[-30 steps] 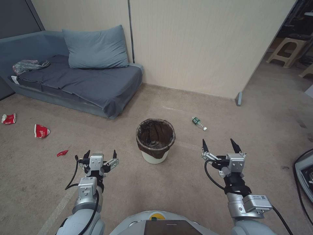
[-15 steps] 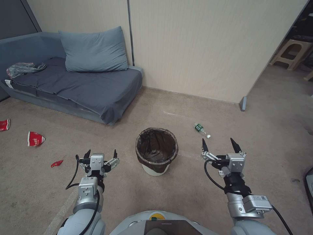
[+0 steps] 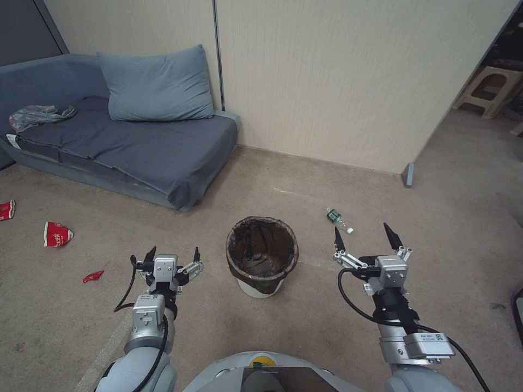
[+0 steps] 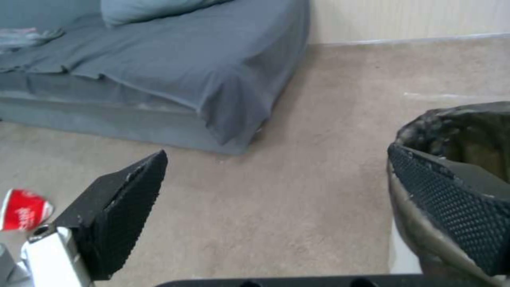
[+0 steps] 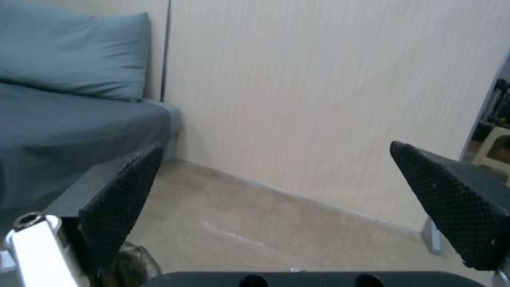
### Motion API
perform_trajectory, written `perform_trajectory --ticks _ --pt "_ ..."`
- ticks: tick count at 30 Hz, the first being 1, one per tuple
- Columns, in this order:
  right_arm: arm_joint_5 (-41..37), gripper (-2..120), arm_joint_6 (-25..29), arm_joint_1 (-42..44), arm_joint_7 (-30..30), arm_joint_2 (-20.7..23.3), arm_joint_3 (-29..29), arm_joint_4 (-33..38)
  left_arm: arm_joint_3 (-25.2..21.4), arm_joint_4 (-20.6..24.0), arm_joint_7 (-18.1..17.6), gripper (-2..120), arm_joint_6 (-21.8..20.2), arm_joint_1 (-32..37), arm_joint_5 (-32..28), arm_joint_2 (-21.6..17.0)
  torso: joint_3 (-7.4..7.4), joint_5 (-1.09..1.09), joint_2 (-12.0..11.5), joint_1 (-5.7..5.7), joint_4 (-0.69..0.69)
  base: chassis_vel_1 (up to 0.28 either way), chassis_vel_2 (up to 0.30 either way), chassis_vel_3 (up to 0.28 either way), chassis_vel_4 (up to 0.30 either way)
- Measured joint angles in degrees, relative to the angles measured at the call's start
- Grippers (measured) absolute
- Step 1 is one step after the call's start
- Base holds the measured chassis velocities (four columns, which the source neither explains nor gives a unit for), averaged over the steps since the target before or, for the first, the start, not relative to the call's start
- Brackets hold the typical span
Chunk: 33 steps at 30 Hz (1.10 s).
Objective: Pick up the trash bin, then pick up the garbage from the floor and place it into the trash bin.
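You are looking at the trash bin (image 3: 262, 263) standing upright on the carpet, between your two arms and a little ahead of the robot's base. Its dark liner is folded around the rim. The left gripper (image 3: 172, 254) is hovering just beside the bin on its left, fingers spread, holding nothing; in the left wrist view the bin's rim (image 4: 452, 119) is sitting right behind one fingertip, not between the pads. The right gripper (image 3: 364, 233) is hanging to the bin's right, a bit farther off, also spread wide and empty. The bottle (image 3: 338, 219) is lying on its side on the floor just ahead of the right gripper's inner fingertip. Off to the far left, a red-and-white packet (image 3: 56, 234), a small red scrap (image 3: 92, 276) and another red packet (image 3: 6, 209) are lying well apart from the left gripper, in front of the sofa (image 3: 136, 147).
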<state>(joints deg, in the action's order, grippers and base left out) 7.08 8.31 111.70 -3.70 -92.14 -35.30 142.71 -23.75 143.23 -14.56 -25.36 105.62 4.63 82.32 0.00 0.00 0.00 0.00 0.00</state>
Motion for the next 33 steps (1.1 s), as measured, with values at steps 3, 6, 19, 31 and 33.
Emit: perform_trajectory --ticks 3,6,19,31,33 --pt "0.98 100 0.13 -0.05 0.19 0.00 0.01 -0.27 -0.40 0.00 1.40 100 0.11 -1.05 -1.81 -1.04 0.00 0.00 0.00 0.00 0.00 0.000 0.000 0.000 0.000" --pt "1.01 100 0.05 -0.43 0.61 0.00 0.24 -0.94 -1.55 0.00 5.29 100 3.06 -3.30 -6.81 -3.10 0.00 0.00 0.00 0.00 0.00 0.000 0.000 0.000 0.000" --pt "0.88 100 -0.66 -1.26 1.26 0.00 -0.11 -2.39 -1.20 -7.86 15.20 100 7.24 -13.56 -24.50 -8.08 0.01 0.00 0.00 0.00 -0.01 0.000 0.000 0.000 0.000" --pt "0.92 100 -0.86 -2.00 1.11 0.00 -0.60 -3.25 1.46 -14.34 14.62 100 5.26 -17.79 -28.83 -8.17 0.01 0.00 0.00 0.00 0.00 0.000 0.000 0.000 0.000" --pt "0.92 100 -0.86 -2.04 1.10 0.00 -0.67 -3.30 1.60 -14.96 14.57 100 5.16 -18.10 -28.99 -8.02 0.01 0.00 0.00 0.00 0.00 0.000 0.000 0.000 0.000"
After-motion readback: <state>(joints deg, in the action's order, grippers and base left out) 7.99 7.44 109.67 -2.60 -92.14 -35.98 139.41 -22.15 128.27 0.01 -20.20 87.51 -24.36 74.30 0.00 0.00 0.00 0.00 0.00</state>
